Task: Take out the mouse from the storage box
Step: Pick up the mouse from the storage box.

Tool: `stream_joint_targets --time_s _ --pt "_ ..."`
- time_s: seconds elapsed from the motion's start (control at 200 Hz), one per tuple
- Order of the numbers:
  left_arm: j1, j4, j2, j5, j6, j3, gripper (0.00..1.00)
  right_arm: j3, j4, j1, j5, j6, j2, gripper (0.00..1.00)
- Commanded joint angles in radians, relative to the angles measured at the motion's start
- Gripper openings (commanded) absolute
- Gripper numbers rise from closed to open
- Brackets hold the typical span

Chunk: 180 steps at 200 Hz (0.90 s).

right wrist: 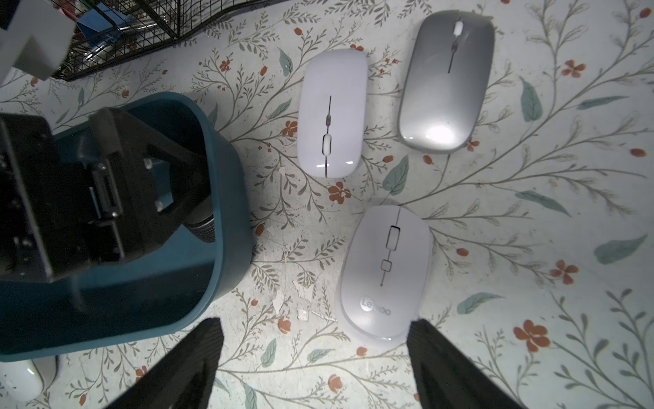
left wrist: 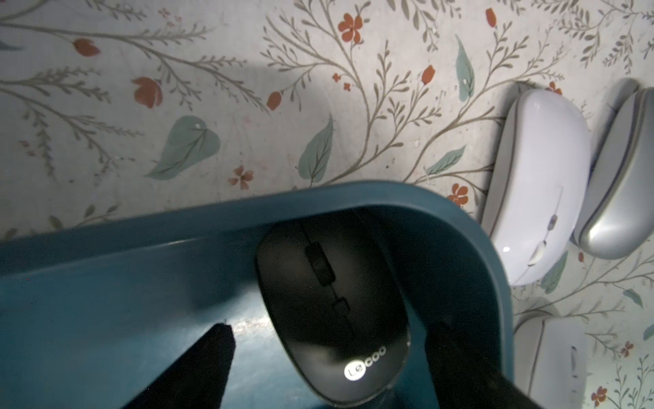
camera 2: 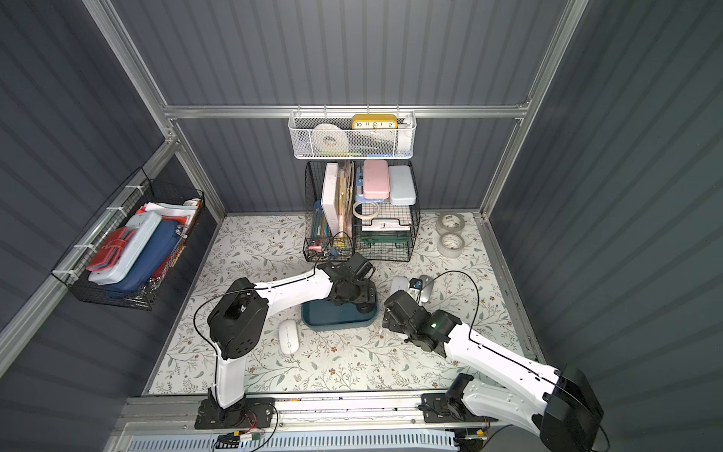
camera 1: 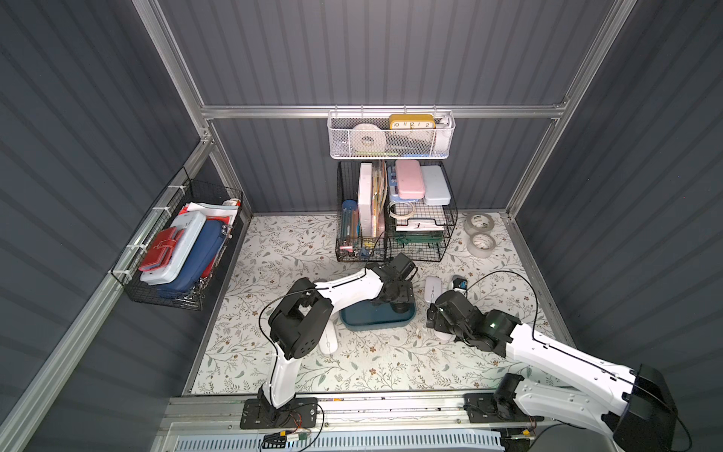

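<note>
The teal storage box [camera 1: 375, 323] [camera 2: 336, 324] sits mid-table. My left gripper [camera 1: 395, 293] [left wrist: 331, 327] reaches down into it. In the left wrist view a black mouse [left wrist: 329, 301] lies on the box floor against the curved wall [left wrist: 318, 198]. The jaws are open and straddle its rear end, with a gap on each side. Both top views hide most of this mouse under the gripper. My right gripper [camera 1: 438, 313] [right wrist: 316, 323] hangs open over a white mouse just right of the box [right wrist: 226, 212], holding nothing.
Outside the box lie a slim white mouse [right wrist: 331, 113], a grey mouse [right wrist: 446, 81], a white Lecoo mouse [right wrist: 384, 272] and another white mouse [camera 1: 328, 340] on the left. Black wire baskets [camera 1: 391, 219] stand behind. Two tape rolls [camera 1: 479, 235] lie back right.
</note>
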Motion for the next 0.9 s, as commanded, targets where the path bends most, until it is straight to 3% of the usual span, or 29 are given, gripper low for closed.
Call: stream_joint_targets --time_s 0.0,0.615,0.896 --pt "-0.001 -0.026 -0.001 -0.012 -0.018 -0.018 0.86 -0.014 0.013 0.003 0.007 0.009 -0.012 0.87" --pt "0.000 -0.028 -0.125 -0.086 -0.010 -0.158 0.80 -0.008 0.020 0.005 -0.020 0.009 0.006 0.87" --pt "-0.002 -0.042 -0.083 -0.080 0.084 -0.068 0.84 -0.003 0.022 0.004 -0.036 0.009 0.017 0.87"
